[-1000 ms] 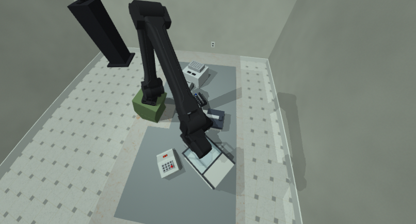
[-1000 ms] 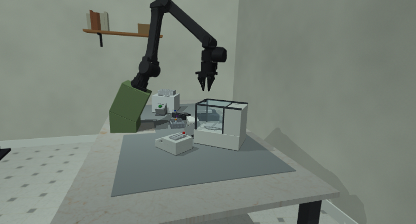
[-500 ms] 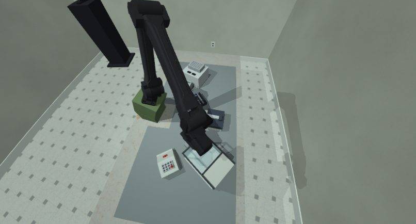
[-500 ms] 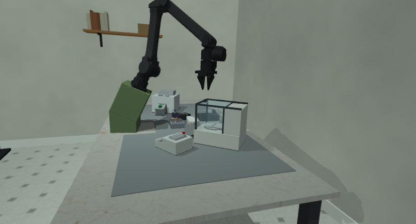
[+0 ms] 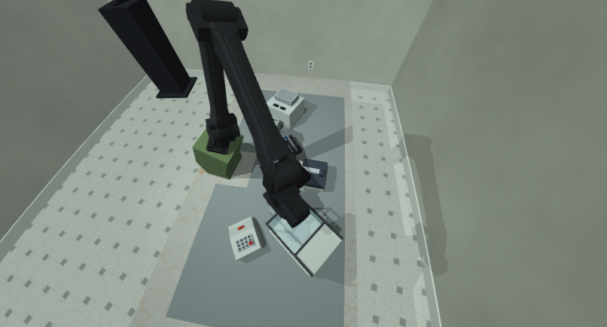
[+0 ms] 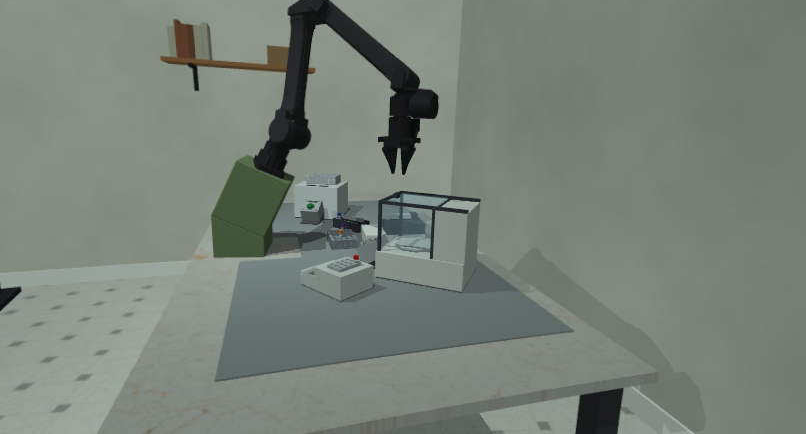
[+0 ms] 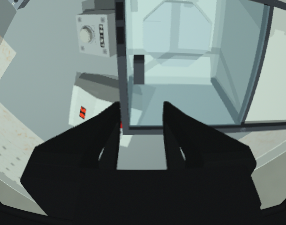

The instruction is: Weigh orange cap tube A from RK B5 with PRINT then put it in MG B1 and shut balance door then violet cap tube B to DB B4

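Exterior view: balance (image 5: pixel 319 249) (image 6: pixel 448 233) (image 7: pixel 124 64) sits below the parted claw (image 6: pixel 398 173) (image 7: pixel 141 109)

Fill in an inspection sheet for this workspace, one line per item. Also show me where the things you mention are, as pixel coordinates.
Surface: grey mat (image 5: pixel 203 278) (image 6: pixel 360 329) on the bench, stations on it
Job's things: balance (image 5: pixel 320 248) (image 6: pixel 420 270) upright, pan without a tube; orange and violet caps at the rack (image 6: pixel 342 240)
Clutter: nothing seen
Gripper: claw (image 6: pixel 398 172) (image 7: pixel 141 109) partly open above the balance, nothing between its fingers
Cables: nothing seen
Surroundings: wall shelf (image 6: pixel 236 65) with books; wall outlet (image 5: pixel 310 65); plain walls
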Robot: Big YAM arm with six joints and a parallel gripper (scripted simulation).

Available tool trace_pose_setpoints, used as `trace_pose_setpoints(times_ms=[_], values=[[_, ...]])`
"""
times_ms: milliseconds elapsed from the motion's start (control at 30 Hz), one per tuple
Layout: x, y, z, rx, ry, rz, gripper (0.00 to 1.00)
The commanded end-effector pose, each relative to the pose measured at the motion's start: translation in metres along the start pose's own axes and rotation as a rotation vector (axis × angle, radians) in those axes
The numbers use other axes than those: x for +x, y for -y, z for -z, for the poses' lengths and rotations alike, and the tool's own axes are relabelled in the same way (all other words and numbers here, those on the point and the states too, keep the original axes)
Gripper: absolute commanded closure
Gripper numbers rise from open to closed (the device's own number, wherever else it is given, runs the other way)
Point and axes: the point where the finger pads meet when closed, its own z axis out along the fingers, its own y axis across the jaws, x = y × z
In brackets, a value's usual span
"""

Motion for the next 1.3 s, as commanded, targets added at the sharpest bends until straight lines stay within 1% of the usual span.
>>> trace_pose_setpoints(times_ms=[0, 800, 833, 867, 967, 1033, 1100, 1167, 1200, 1267], values=[[-0.001, 0.011, 0.010, 0.029, -0.006, 0.008, 0.70], [-0.001, 0.011, 0.010, 0.029, -0.006, 0.008, 0.70], [-0.005, 0.003, -0.001, 0.013, -0.002, 0.008, 0.70], [-0.003, 0.001, -0.008, -0.002, -0.001, 0.001, 0.70], [-0.003, 0.001, -0.014, -0.004, 0.000, 0.001, 0.70], [-0.003, 0.005, -0.014, 0.005, -0.001, 0.003, 0.70], [-0.003, 0.001, -0.020, -0.004, 0.000, 0.000, 0.70], [-0.003, 0.001, -0.020, -0.004, 0.000, 0.000, 0.70], [-0.004, 0.016, -0.012, 0.027, -0.003, 0.013, 0.70], [-0.003, 0.003, -0.024, 0.001, -0.001, 0.002, 0.70]])
